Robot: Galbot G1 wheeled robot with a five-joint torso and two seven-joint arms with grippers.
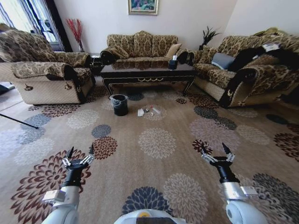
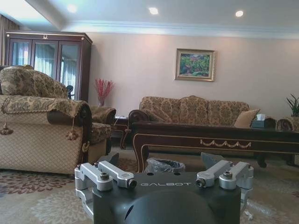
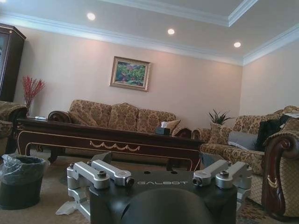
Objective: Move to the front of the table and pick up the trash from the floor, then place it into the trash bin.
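Sitting room: three patterned sofas around a long dark worktop (image 1: 147, 72), the table of the task, on a beige medallion-patterned floor (image 1: 154, 154). A tissue box (image 1: 173, 64) stands on the worktop's right part; a framed painting (image 1: 143, 6) hangs on the far wall.

Step in hand, as I judge it: the approach. The robot stands well back from the worktop, with nothing picked up.

Left gripper (image 1: 80, 152): low at the robot's left, above the carpet, jaws apart, holding nothing.
Right gripper (image 1: 214, 150): low at the robot's right, same pose, jaws apart, empty. Both point toward the worktop.

The trash (image 1: 146, 111) lies on the floor just in front of the worktop, near its middle, well apart from both grippers. Count from the head view:
- one white crumpled wrapper (image 1: 140, 112)
- one small clear bottle (image 1: 154, 110), to the wrapper's right
- dark scraps between them, too small to count.

One trash bin (image 1: 119, 104): black, with a clear liner, on the floor just left of the litter and in front of the worktop's left legs. It is upright and open-topped.

Next move, by my reading: drive forward until the litter sits within arm's reach, stopping short of it, then bend the torso low. Either arm could serve for the pick-up; the bin lies to the litter's left.
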